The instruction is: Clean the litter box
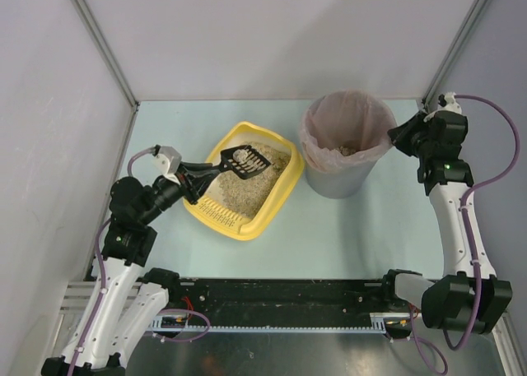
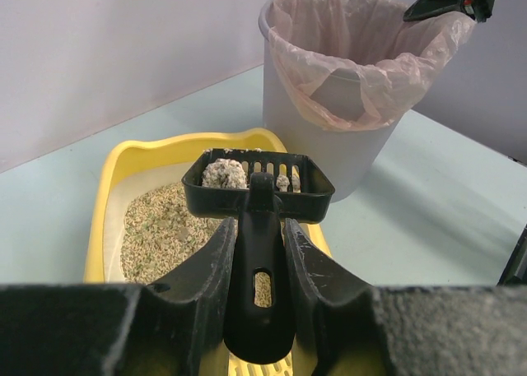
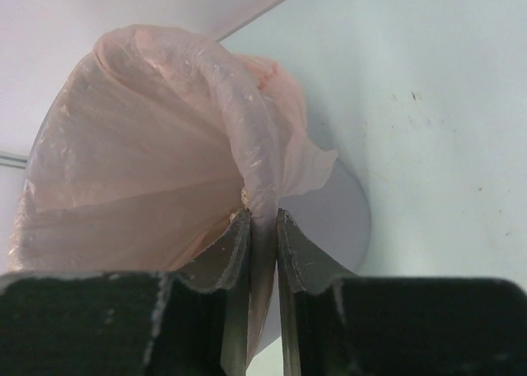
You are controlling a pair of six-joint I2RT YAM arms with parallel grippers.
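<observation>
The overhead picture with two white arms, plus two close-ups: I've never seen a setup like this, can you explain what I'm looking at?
Two robot arms, left and right, are bolted to the near edge of a table. The overhead picture looks down on both. The other two come from cameras on each wrist, so the dark shapes at the bottom are that arm's own fingers. On it sit a yellow litter box and a grey bin with a pink liner. The left gripper holds a black scoop by its handle, a clump in it, over the box. The right gripper pinches the bin's lined rim.
</observation>
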